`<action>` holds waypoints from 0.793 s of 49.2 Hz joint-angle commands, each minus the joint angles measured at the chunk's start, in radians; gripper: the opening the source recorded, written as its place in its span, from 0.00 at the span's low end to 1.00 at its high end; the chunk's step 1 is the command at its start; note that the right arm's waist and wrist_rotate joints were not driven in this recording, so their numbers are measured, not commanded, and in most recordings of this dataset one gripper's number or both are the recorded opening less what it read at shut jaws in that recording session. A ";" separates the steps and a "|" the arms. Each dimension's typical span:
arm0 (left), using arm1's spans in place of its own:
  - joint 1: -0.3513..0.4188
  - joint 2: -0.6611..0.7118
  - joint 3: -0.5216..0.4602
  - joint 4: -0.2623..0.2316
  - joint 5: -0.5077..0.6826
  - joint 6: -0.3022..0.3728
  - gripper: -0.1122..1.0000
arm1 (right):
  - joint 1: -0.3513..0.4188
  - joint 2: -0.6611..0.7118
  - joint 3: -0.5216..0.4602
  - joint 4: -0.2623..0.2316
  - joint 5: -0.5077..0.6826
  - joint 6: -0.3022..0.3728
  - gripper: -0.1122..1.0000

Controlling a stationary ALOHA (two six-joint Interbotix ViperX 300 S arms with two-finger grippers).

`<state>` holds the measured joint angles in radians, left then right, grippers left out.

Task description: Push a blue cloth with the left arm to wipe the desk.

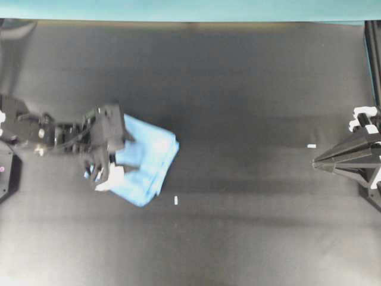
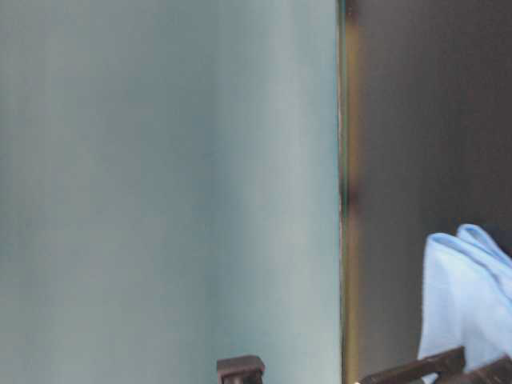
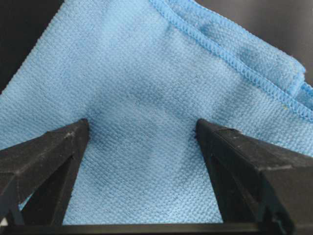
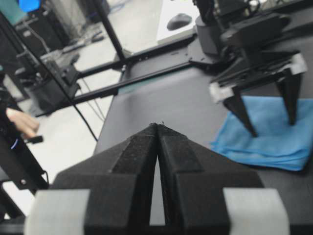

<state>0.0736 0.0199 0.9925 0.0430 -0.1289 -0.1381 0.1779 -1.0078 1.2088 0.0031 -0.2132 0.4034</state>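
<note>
- Left tool (image 1: 122,156) stands wide, its two fingers (image 3: 46,156) pressed tip-down onto the blue cloth (image 1: 146,161) with cloth showing between them; nothing is pinched, it bears down rather than holds.
- The blue cloth lies crumpled and partly folded on the bench (image 1: 250,107), left of the middle and nearer the left edge than the right, with a stitched hem doubled over on the side away from the arm.
- Right tool (image 4: 157,128) has its jaws drawn together to a point and holds nothing; it sits by the right edge of the bench, well apart from the cloth.
- Step in hand, as a judgement: the left tool is set on the cloth and the wiping push appears to be under way or about to start, with most of the bench not yet covered.
- The next move would call for steady downward pressure while sliding the cloth across the bench, keeping both fingers on the fabric so it does not slip out or bunch.
- No brand, label or readable writing shows; only small white tape marks (image 1: 176,200) on the bench.
</note>
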 commanded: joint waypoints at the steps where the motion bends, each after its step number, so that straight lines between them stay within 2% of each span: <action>1: -0.083 -0.006 0.003 0.002 0.005 -0.005 0.88 | 0.000 0.005 -0.006 0.002 -0.011 0.000 0.11; 11: -0.227 -0.029 0.011 0.002 0.014 -0.005 0.88 | 0.000 0.003 -0.006 0.003 -0.011 0.002 0.11; 30: -0.494 -0.078 0.020 0.002 0.101 -0.006 0.88 | 0.000 0.005 -0.006 0.009 -0.020 0.002 0.11; 39: -0.604 -0.078 0.040 0.002 0.163 -0.046 0.88 | 0.000 0.005 -0.006 0.011 -0.026 0.002 0.11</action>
<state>-0.4786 -0.0614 1.0293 0.0430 0.0077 -0.1595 0.1779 -1.0078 1.2088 0.0107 -0.2286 0.4034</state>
